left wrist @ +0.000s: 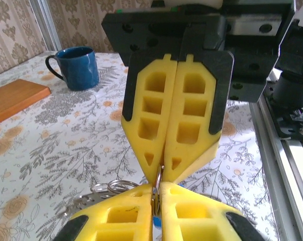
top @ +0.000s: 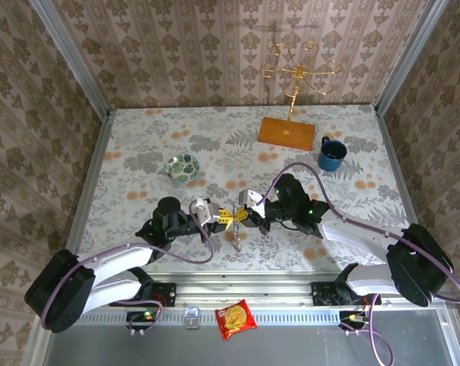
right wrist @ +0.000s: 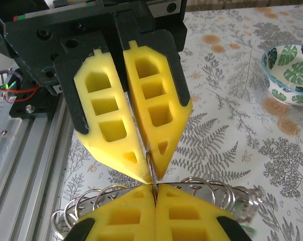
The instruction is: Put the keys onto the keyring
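Observation:
My left gripper (top: 228, 217) and right gripper (top: 242, 219) meet tip to tip at the table's near middle. The left is slightly open and the right is shut on one thin metal split ring (right wrist: 149, 163), which stands edge-on between the two pairs of yellow fingers. This small ring belongs to the keyring (right wrist: 211, 187), a grey metal ring carrying several split rings, which lies just under the fingertips. In the left wrist view my left gripper (left wrist: 158, 190) has the ring (left wrist: 159, 175) between its fingertips. A bit of blue, the blue key (left wrist: 157, 221), shows in the narrow gap between those fingers. A metal cluster (top: 236, 241) hangs below both grippers.
A green-patterned bowl (top: 182, 167) sits left of centre and a blue mug (top: 331, 155) at the right. A wooden base (top: 287, 133) with a gold wire stand (top: 298, 70) is at the back. A snack packet (top: 236, 319) lies on the near rail.

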You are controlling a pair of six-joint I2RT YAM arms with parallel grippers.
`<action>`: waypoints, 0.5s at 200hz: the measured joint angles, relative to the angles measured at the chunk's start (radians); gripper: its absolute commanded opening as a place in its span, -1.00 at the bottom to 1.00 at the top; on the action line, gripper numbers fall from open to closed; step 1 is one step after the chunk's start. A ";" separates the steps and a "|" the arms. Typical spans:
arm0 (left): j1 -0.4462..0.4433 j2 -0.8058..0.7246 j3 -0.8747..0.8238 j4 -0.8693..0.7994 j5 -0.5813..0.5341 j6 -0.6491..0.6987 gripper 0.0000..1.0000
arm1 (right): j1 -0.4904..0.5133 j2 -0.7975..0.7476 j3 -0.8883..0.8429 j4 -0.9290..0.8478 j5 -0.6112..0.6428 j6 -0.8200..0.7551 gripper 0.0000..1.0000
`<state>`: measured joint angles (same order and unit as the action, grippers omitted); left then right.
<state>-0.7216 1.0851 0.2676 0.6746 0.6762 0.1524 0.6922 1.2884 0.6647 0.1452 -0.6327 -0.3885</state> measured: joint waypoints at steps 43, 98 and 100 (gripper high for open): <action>-0.005 -0.001 0.020 -0.064 -0.007 0.042 -0.73 | 0.005 0.001 0.048 -0.086 0.002 -0.034 -1.00; -0.006 -0.008 0.053 -0.166 -0.012 0.096 -0.82 | 0.036 0.030 0.137 -0.234 0.061 -0.119 -1.00; -0.006 -0.009 0.054 -0.171 -0.013 0.097 -0.82 | 0.038 0.032 0.142 -0.240 0.065 -0.125 -1.00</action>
<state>-0.7273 1.0760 0.3218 0.5037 0.6632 0.2493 0.7300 1.3201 0.8066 -0.0952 -0.5674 -0.5133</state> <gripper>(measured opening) 0.100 0.053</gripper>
